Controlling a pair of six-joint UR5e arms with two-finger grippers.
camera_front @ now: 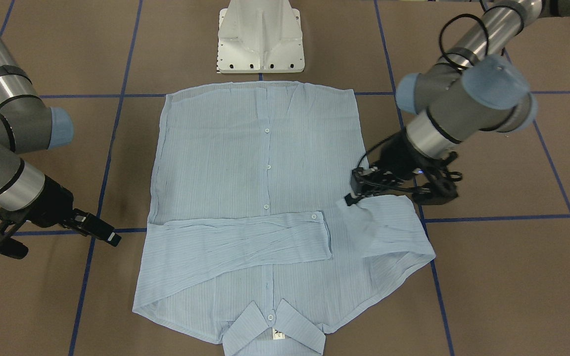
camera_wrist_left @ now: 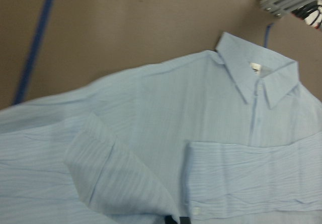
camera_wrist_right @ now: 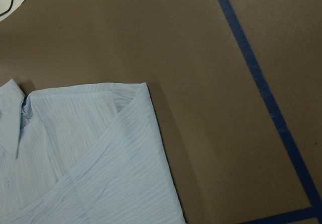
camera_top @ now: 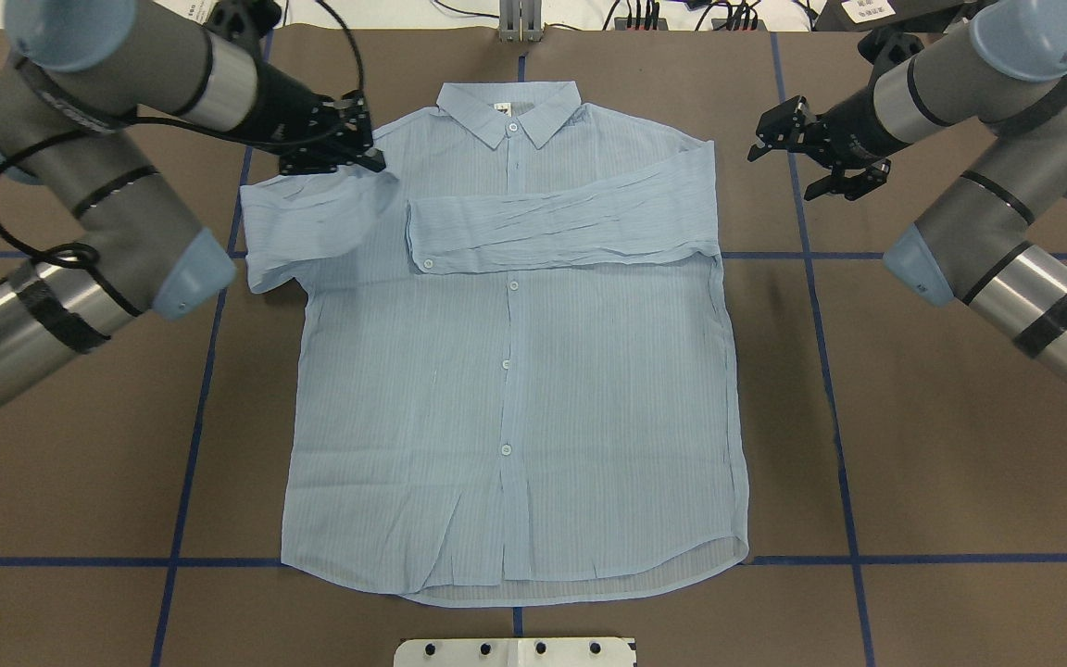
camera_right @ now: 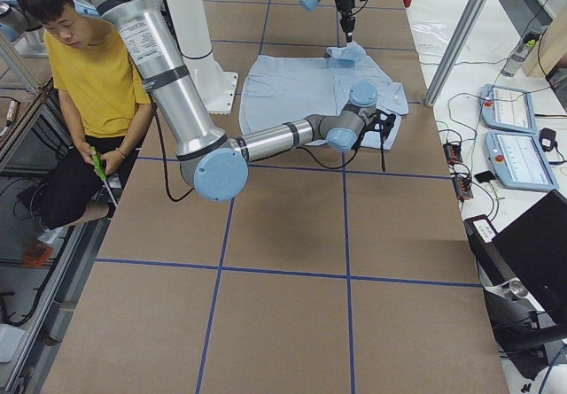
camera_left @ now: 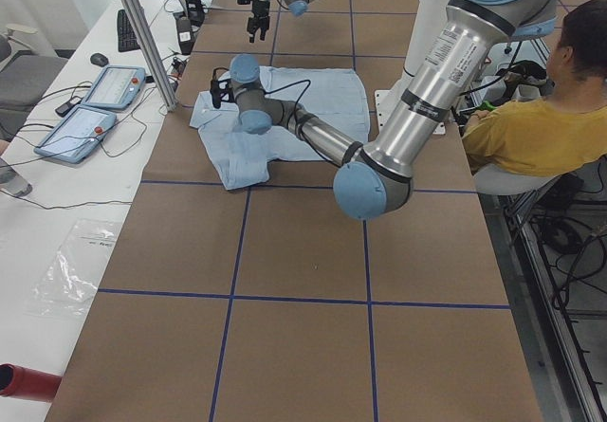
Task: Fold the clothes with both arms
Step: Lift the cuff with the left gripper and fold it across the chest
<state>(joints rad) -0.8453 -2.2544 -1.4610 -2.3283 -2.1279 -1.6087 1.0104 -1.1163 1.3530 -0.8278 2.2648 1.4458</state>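
– One garment in the front view. Position?
– Shirt flat on the table, buttoned front up. Hem nearest the white base, collar at the end farthest from the base. Folded sleeve lies across the chest, its cuff past the button line.
– Grippers?
– Left gripper is closed on the cuff end of the loose sleeve, which is doubled back over the shirt's side, in the half away from the base. Right gripper sits just off the cloth on the opposite side, about as far from the base, holding nothing.
– Overhead view?
– Left jaws are pinched together on the fabric. Right jaws look parted and empty, apart from the shirt. Neck tag shows inside the collar.
– Side views?
– Too small to judge either pair of jaws. A person in a yellow top sits beside the base. Two tablets lie on a white bench, across the shirt from the base.
– Wrist cameras?
– Left wrist: collar, folded cuff with its button, and the loose sleeve raised in a ridge toward the lens. Right wrist: one shoulder corner of the shirt on bare table, a blue tape line alongside.
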